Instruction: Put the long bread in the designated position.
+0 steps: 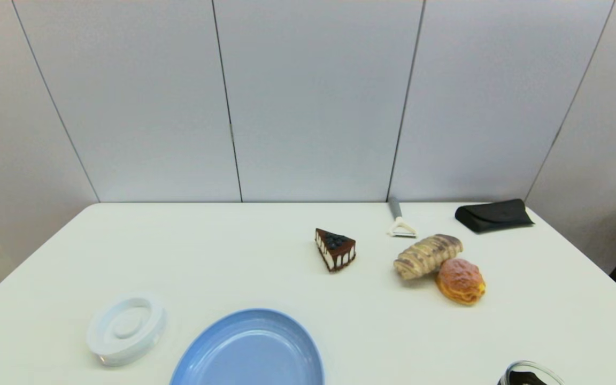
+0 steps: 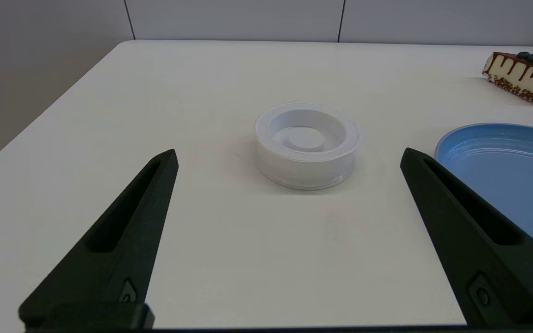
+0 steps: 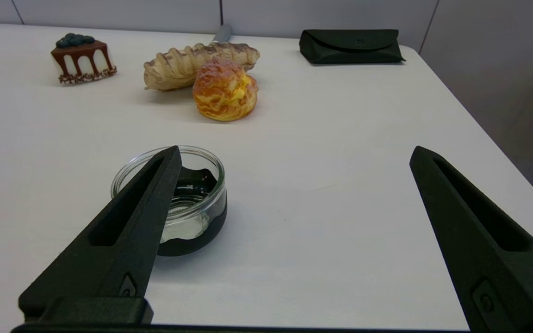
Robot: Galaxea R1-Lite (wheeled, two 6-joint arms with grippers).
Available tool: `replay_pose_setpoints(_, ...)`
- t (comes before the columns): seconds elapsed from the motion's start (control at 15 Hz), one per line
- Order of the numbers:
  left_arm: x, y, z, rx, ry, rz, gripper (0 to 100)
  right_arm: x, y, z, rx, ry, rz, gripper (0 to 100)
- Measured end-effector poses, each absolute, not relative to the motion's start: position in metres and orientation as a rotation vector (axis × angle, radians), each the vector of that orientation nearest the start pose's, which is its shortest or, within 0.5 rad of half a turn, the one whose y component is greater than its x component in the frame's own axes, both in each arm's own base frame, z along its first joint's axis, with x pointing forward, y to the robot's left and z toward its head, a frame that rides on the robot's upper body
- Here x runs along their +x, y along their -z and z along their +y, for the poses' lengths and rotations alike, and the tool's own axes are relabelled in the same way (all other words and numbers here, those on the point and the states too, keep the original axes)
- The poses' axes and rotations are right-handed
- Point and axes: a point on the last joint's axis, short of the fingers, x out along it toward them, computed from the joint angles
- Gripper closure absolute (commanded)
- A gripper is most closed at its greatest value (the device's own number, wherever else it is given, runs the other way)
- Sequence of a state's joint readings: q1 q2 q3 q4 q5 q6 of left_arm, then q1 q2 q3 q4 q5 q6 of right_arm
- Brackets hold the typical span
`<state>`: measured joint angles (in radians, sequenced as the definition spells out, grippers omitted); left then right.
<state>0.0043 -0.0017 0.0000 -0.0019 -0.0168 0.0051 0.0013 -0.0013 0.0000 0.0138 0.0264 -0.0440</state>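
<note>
The long bread (image 1: 428, 255), a ridged tan loaf with dark stripes and cream drizzle, lies on the right half of the white table (image 1: 222, 251), touching the round orange puff bun (image 1: 461, 280). The right wrist view shows the long bread (image 3: 188, 64) partly behind the bun (image 3: 225, 89). Both arms sit back at the near edge, out of the head view. My right gripper (image 3: 294, 155) is open and empty, well short of the bread. My left gripper (image 2: 289, 157) is open, facing a white round lid (image 2: 307, 143). The designated position has no marking that I can see.
A chocolate cake slice (image 1: 335, 249) stands left of the bread. A peeler (image 1: 400, 220) and a black case (image 1: 494, 215) lie near the far edge. A blue oval plate (image 1: 222, 358) and the white lid (image 1: 126, 328) sit near the front. A glass jar (image 3: 188, 203) is by my right gripper.
</note>
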Motion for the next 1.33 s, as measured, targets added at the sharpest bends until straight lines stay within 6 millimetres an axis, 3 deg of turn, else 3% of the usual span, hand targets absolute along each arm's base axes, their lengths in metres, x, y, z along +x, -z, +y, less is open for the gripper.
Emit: replay_pose_setpoints(1.33, -0.0229, -0.0756, -0.0005, 0.005, 0.013, -0.003, 0, -0.0229, -0.0739, 0.0005, -0.027, -0.024, 0.014, 0)
